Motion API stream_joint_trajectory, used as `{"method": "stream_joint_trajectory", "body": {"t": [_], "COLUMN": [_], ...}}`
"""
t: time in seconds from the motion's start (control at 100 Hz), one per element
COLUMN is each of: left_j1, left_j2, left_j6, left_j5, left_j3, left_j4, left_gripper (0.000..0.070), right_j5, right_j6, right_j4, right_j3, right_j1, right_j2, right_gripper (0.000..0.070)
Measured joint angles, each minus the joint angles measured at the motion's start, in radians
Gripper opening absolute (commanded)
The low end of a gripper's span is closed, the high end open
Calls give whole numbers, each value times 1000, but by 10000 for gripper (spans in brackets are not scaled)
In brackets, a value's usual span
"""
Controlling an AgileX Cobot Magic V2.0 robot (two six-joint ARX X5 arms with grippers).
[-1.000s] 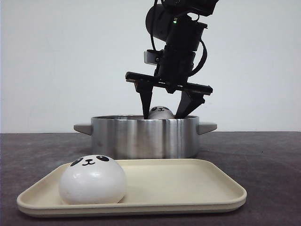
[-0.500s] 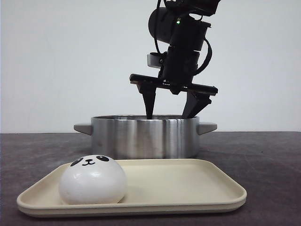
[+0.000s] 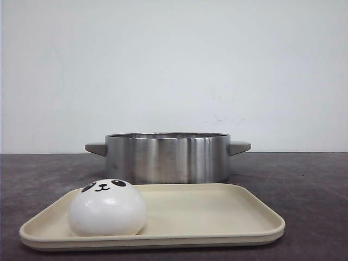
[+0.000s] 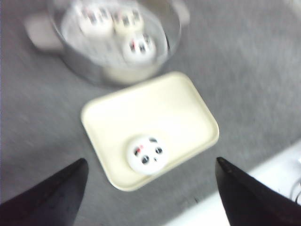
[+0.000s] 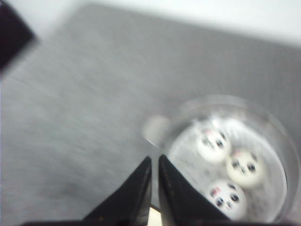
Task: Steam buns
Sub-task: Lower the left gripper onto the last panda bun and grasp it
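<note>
Left gripper [image 4: 150, 188]: its two dark fingers stood spread wide and empty, high over the tray with the last bun framed between them, apparently lined up for a descent.

Right gripper [image 5: 154, 188]: its fingers were drawn together with only a sliver between them, nothing held, hanging above the bare table just beside the pot.

Last bun [image 3: 107, 208]: one panda-faced bun sat on the tray, at its left end in the front view, face up, close against the tray's near rim.

Tray [image 3: 217, 209]: a cream, shallow-lipped tray lay in front of the pot, otherwise bare, serving as the supply point.

Steamer pot [image 3: 167, 156]: the steel two-handled pot stood behind the tray, lidless so buns could be dropped in from above.

Pot contents [image 5: 214, 143]: three panda buns lay clustered inside, faces up, close together or touching; the blur hid which.

Progress: judged three of four buns loaded, one left to move.
</note>
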Motion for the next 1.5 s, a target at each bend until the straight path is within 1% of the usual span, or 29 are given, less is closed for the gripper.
{"method": "stream_joint_trajectory", "body": {"t": [0.1, 0.18, 0.28, 0.33, 0.49, 0.67, 0.79, 0.93, 1.12, 1.15, 1.17, 1.19, 1.2, 1.21, 1.22, 1.25, 1.26, 1.27, 1.29, 1.31, 1.5], "left_j1": [-11, -14, -14, -14, -14, -14, -14, -14, -14, -13, -14, -14, -14, -14, -14, -14, -14, -14, -14, -14, -13], "left_j2": [27, 85, 192, 241, 409, 587, 668, 720, 727, 727, 727, 727, 727, 727, 727, 727, 727, 727, 727, 727, 724], "left_j6": [-25, -35, -43, -43, -31, -24, -23, -24, -24, -24, -24, -24, -24, -24, -24, -23, -23, -23, -21, -19, 32], "left_j5": [53, 81, 82, 82, 82, 83, 84, 84, 84, 84, 84, 84, 84, 84, 84, 84, 84, 84, 84, 84, 101], "left_j3": [-119, -189, -214, -214, -214, -214, -214, -214, -214, -214, -214, -214, -214, -214, -214, -214, -214, -214, -214, -214, -208], "left_j4": [89, 150, 192, 233, 328, 342, 353, 389, 437, 440, 442, 443, 443, 443, 442, 440, 439, 439, 437, 435, 422], "left_gripper": [502, 515, 516, 515, 515, 515, 515, 515, 506, 481, 439, 374, 308, 280, 226, 17, 0, 0, 25, 0, 0], "right_j5": [73, 144, 230, 265, 338, 346, 347, 347, 347, 347, 347, 347, 347, 347, 347, 347, 347, 347, 347, 347, 347], "right_j6": [-8, -11, -15, -15, -15, -9, 2, 6, 9, 9, 9, 9, 9, 9, 9, 9, 9, 9, 9, 9, 10], "right_j4": [0, 0, -2, -7, -57, -130, -144, -153, -154, -154, -154, -153, -153, -154, -154, -154, -154, -153, -154, -154, -154], "right_j3": [0, 0, 0, 0, 0, 0, 0, 0, 0, 0, 0, 0, 0, 0, 0, 0, 0, 0, 0, 0, 0], "right_j1": [103, 175, 252, 277, 306, 309, 311, 311, 311, 311, 311, 311, 311, 311, 311, 311, 311, 311, 311, 311, 311], "right_j2": [-122, -205, -284, -311, -351, -354, -355, -355, -355, -355, -355, -355, -355, -355, -355, -355, -355, -355, -355, -355, -355], "right_gripper": [16, 16, 16, 16, 16, 16, 16, 16, 16, 16, 16, 16, 16, 16, 16, 16, 16, 16, 16, 16, 16]}}
